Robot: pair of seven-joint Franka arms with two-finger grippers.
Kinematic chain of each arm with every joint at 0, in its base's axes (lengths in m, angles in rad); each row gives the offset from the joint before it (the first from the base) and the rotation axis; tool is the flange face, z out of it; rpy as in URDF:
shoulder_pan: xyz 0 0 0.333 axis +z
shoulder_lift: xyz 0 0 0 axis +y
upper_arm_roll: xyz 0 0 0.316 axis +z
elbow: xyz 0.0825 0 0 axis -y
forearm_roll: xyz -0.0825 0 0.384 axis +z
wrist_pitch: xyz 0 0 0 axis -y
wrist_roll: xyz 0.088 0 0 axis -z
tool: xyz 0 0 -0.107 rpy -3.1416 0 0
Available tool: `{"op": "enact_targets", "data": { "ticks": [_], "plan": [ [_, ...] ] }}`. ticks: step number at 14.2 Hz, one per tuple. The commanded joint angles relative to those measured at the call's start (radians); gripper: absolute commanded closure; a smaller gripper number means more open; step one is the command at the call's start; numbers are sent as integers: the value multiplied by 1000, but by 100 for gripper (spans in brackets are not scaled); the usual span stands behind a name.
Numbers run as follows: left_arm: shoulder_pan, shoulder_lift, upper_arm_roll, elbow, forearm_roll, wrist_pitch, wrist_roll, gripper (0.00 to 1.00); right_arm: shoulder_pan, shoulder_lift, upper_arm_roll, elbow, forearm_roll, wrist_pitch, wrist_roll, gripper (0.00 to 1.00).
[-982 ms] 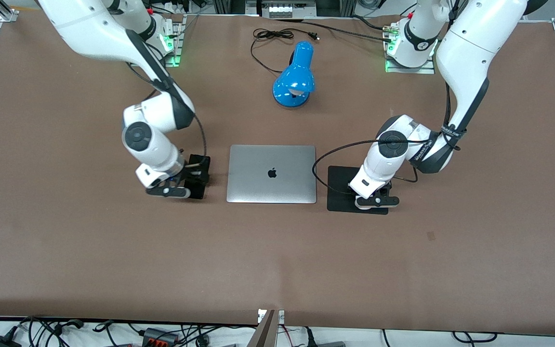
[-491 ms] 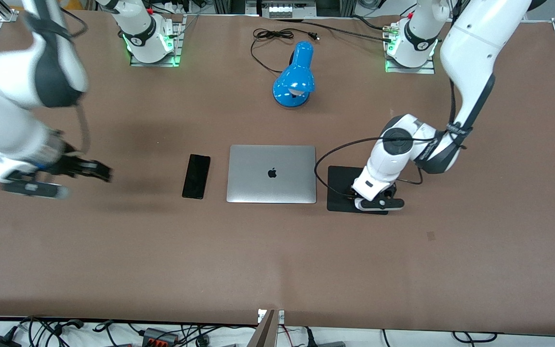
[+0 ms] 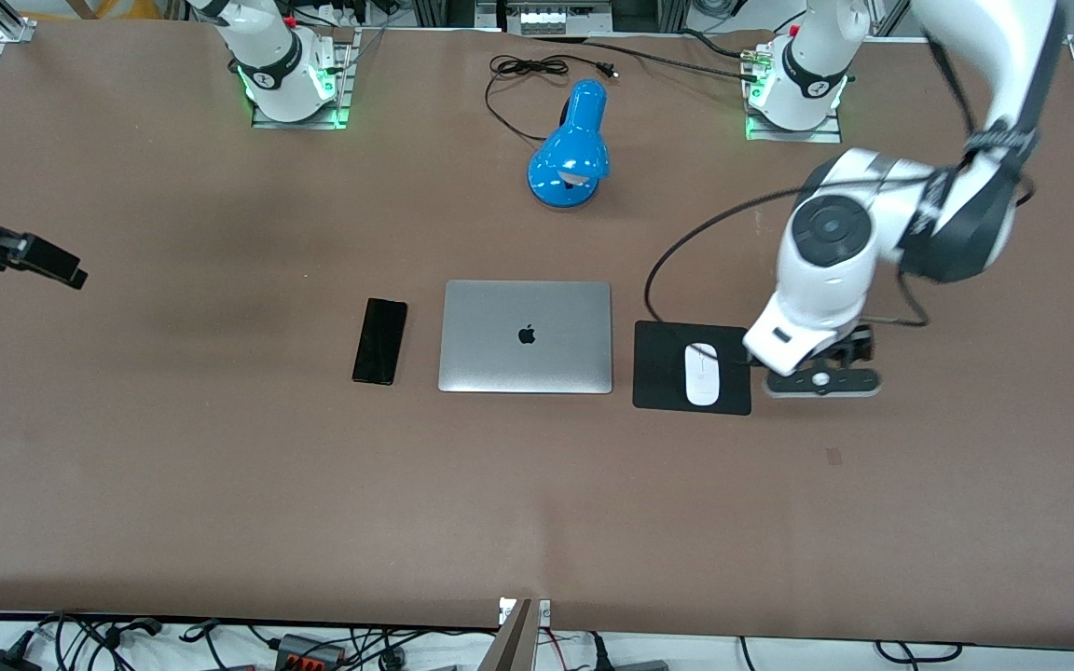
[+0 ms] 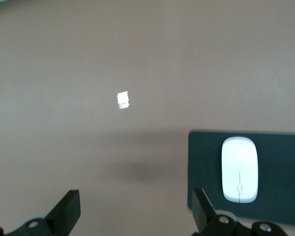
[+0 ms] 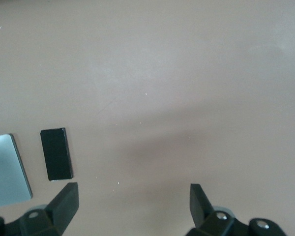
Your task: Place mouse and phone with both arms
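The white mouse (image 3: 702,374) lies on the black square pad (image 3: 663,368), beside the laptop toward the left arm's end. It also shows in the left wrist view (image 4: 240,169). My left gripper (image 3: 849,352) is open and empty, raised over bare table just past the pad's edge; its fingertips (image 4: 69,210) frame bare table. The black phone (image 3: 379,341) lies flat beside the laptop toward the right arm's end, and shows in the right wrist view (image 5: 56,154). My right gripper (image 3: 43,264) is open and empty, up over bare table at the right arm's end.
A closed silver laptop (image 3: 526,335) lies between phone and pad. A blue desk lamp (image 3: 572,149) with a black cord (image 3: 523,70) sits farther from the front camera. The arm bases (image 3: 290,79) stand along that farthest edge.
The right gripper let go of the phone and swung away to the right arm's end. The left gripper released the mouse on the pad, rose and moved toward the left arm's end.
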State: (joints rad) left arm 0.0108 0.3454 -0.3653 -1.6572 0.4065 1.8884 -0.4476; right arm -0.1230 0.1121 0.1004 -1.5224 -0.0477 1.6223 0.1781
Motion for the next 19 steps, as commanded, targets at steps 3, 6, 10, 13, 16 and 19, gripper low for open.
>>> {"op": "enact_targets", "data": {
  "ticks": [3, 6, 10, 13, 16, 19],
  "plan": [
    [127, 10, -9, 270, -367, -357, 207, 0, -10, 3, 5, 13, -20, -53, -150, 0],
    [135, -37, 2, 335, -400, -521, 205, 0, -15, -20, 5, 14, -18, -71, -241, 0],
    [69, -179, 179, 221, -525, -457, 213, 0, -18, -25, 5, 14, -11, -88, -218, 0],
    [21, -351, 276, 9, -520, -306, 367, 0, -20, -25, 5, 11, -8, -72, -219, 0],
    [18, -436, 278, -84, -437, -227, 403, 0, -21, -25, 5, 11, -8, -67, -219, 0],
    [-3, -428, 292, -79, -423, -226, 411, 0, -18, -25, 5, 11, -8, -73, -218, 0]
  ]
}}
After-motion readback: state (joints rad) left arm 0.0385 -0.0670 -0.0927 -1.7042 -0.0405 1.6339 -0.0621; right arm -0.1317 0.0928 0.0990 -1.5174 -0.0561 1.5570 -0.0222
